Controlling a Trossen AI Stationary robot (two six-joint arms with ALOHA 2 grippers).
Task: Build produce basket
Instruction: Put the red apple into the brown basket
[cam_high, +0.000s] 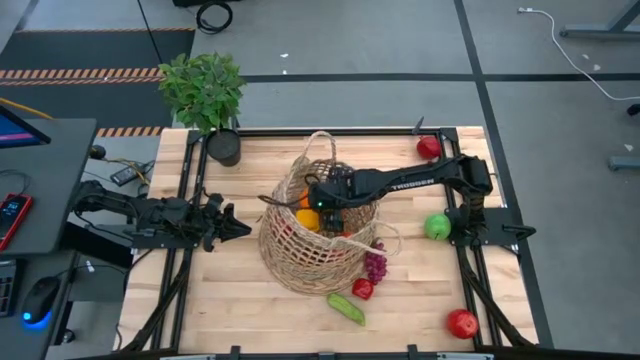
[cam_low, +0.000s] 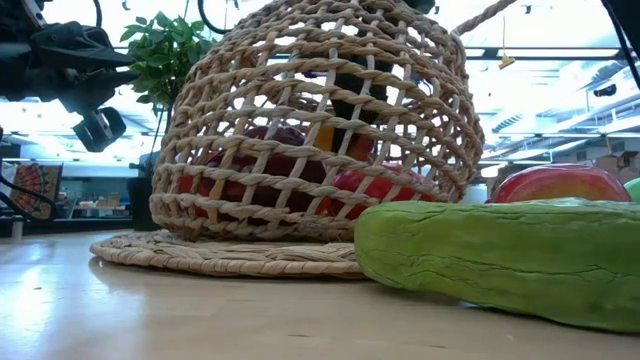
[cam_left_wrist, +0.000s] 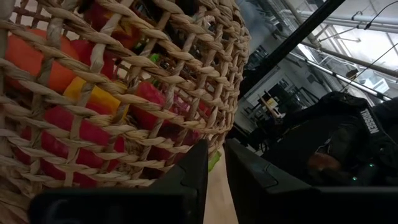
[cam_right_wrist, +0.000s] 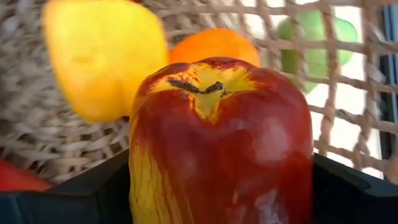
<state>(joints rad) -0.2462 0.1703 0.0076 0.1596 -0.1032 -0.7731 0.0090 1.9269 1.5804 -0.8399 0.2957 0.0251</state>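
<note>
The tan wicker basket (cam_high: 315, 228) (cam_low: 310, 130) stands on its flat base mid-table. A yellow pepper (cam_right_wrist: 102, 56), an orange (cam_right_wrist: 214, 43) and red pieces (cam_left_wrist: 74, 127) lie inside it. My right gripper (cam_high: 325, 207) reaches over the rim from the table's right and is shut on a red apple (cam_right_wrist: 221, 137) inside the basket. My left gripper (cam_high: 236, 226) (cam_left_wrist: 215, 177) waits just left of the basket wall, with only a thin slit between its fingers. On the table lie a cucumber (cam_high: 346, 307) (cam_low: 500, 260), grapes (cam_high: 376, 265), a red pepper (cam_high: 362, 289), a green apple (cam_high: 437, 226) and two red apples (cam_high: 428, 148) (cam_high: 462, 323). My right gripper pinches the red apple between its two fingers (cam_right_wrist: 93, 186), one on each flank (cam_right_wrist: 142, 180). The apple's stem end (cam_right_wrist: 199, 86) faces the wrist camera. It sits over the yellow pepper and the orange; the apple's own bulk hides whether its underside rests on them.
A potted plant (cam_high: 205, 95) stands at the table's far left corner. The black frame rail (cam_high: 470, 260) runs along the right side by the green apple. Bare wood lies between the left gripper and the near left corner (cam_high: 200, 300).
</note>
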